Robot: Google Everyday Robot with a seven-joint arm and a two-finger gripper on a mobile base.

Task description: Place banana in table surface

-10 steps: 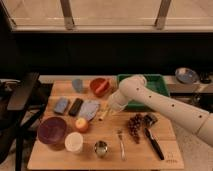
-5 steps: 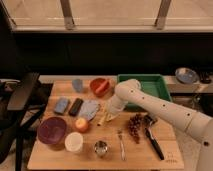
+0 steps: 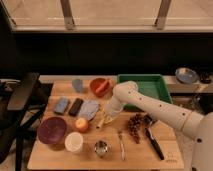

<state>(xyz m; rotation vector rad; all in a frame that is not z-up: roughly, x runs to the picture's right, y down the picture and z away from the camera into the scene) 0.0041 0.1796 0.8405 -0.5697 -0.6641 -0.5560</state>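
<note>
The light brown wooden table surface (image 3: 55, 155), planked with visible grain, carries a round purple bowl (image 3: 52, 130), a white cylindrical cup (image 3: 74, 142), a small shiny metal cup (image 3: 101, 148), a metal fork (image 3: 121, 145) and a cluster of dark red grapes (image 3: 135, 126). Near the table's middle, the white arm's gripper (image 3: 106, 118) points down at the small pale yellow, tapering banana (image 3: 102, 121), which lies just right of the round orange-red fruit (image 3: 82, 124), its tip on the wood. The gripper sits right at the banana's upper end.

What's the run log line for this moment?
pincer: low over table surface, at banana | banana: beside apple | placement: unconfirmed
</note>
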